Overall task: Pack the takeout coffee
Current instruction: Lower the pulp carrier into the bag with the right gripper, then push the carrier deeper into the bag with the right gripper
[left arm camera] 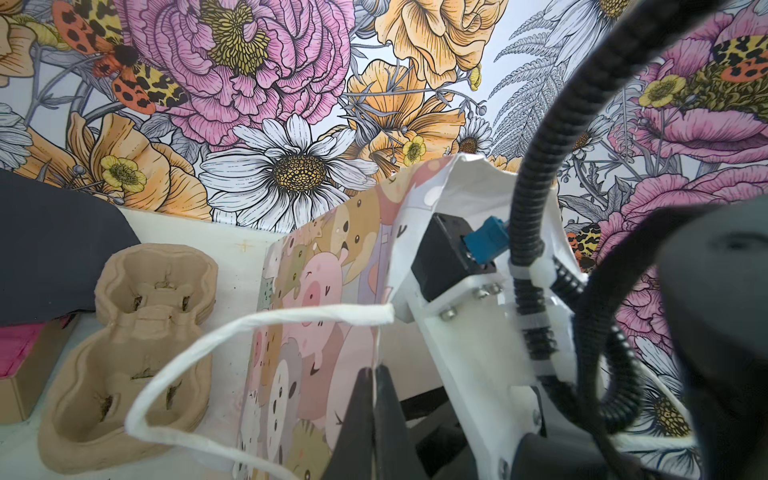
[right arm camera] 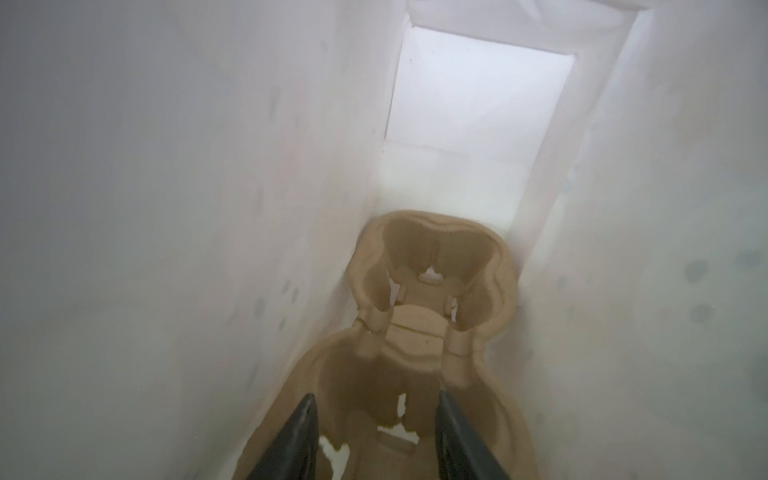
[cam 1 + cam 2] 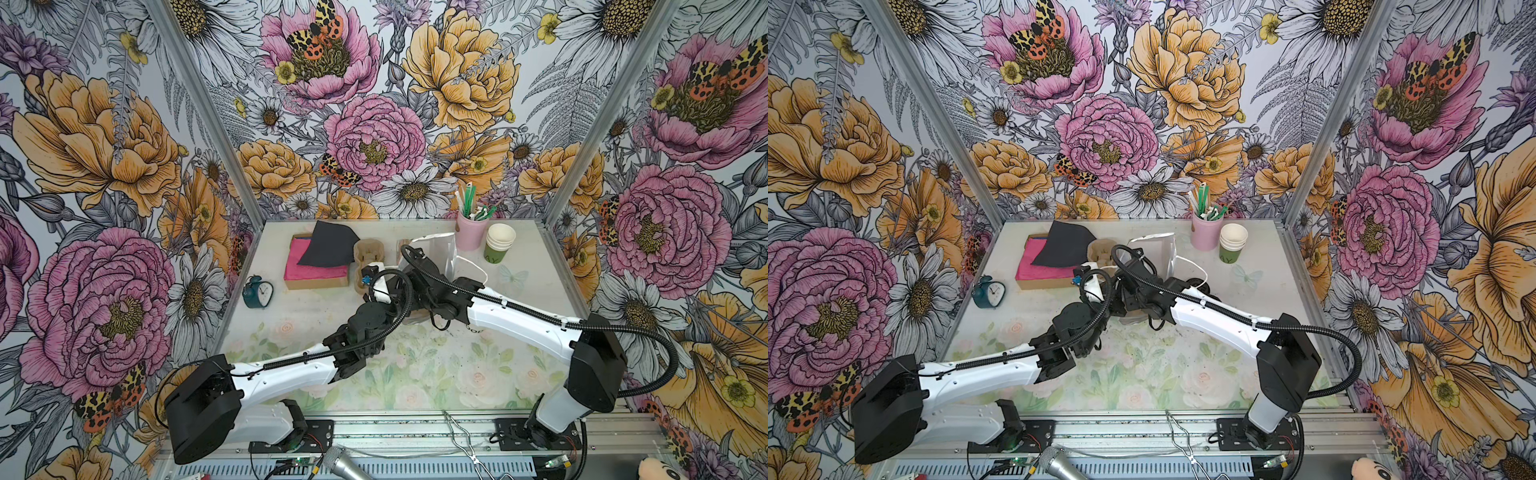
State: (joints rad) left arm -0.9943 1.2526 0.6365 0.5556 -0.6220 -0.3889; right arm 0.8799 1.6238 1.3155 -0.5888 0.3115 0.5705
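In both top views the left arm (image 3: 291, 370) and right arm (image 3: 519, 320) meet at the middle of the tabletop (image 3: 415, 374). Both wrists reach a white paper bag (image 3: 436, 249) at 12 o'clock. At 1 o'clock a pink cup of stirrers (image 3: 471, 232) stands just beside a stack of lidless cups (image 3: 498, 245). At 10 o'clock a cardboard box of pink napkins (image 3: 316, 274) carries a black cloth (image 3: 328, 245), and pulp cup carriers (image 3: 368, 253) lie between the box and the bag. A teal alarm clock (image 3: 257, 293) sits at 9 o'clock. In a top view, dark round shapes (image 3: 1196, 282) peek out behind the right arm, too hidden to name. The takeout coffee cannot be made out: the arms cover the middle, so I cannot tell where it is.

In the left wrist view the left fingers (image 1: 361, 415) are clenched together on the bag's rim, next to its cartoon-animal side. The bag's white twisted handle (image 1: 187, 361) loops out in front of the stacked carriers.

In the right wrist view the camera looks down the bag's white inside. The right fingers (image 2: 291, 440) stand apart, released, with nothing between them. They hover over the near well of a pulp carrier (image 2: 415, 332) that lies inside the bag.
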